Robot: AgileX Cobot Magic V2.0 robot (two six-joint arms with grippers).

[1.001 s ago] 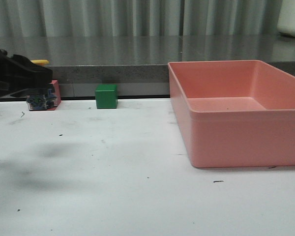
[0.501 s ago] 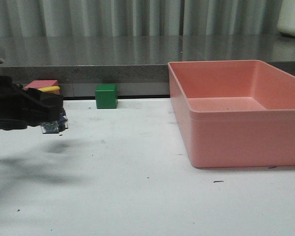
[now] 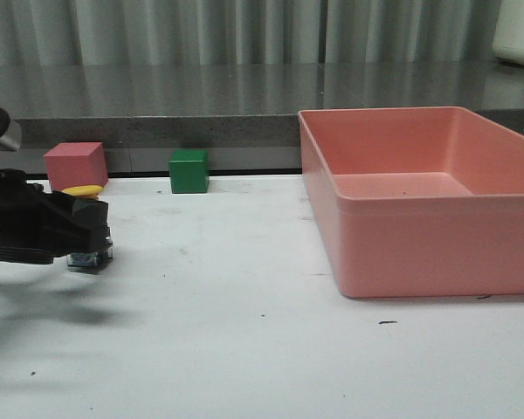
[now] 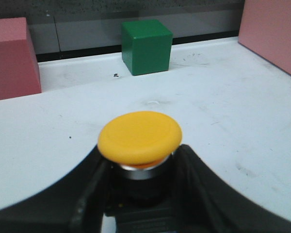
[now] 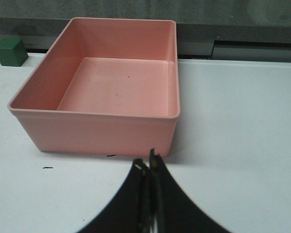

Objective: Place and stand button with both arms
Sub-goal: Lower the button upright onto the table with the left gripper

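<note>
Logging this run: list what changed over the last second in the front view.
The left gripper, shut on the yellow-capped push-button, carried it from beside the pink cube toward the camera and lower, close above the white table. The green cube in view and pink plastic bin stayed put.

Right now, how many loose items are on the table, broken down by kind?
Cubes: 3, a pink cube and two green cubes.
Bins: 1, the pink bin, nothing in it.
Push-buttons: 1, the yellow-capped button, held in the left end effector.
Total: 5.
</note>
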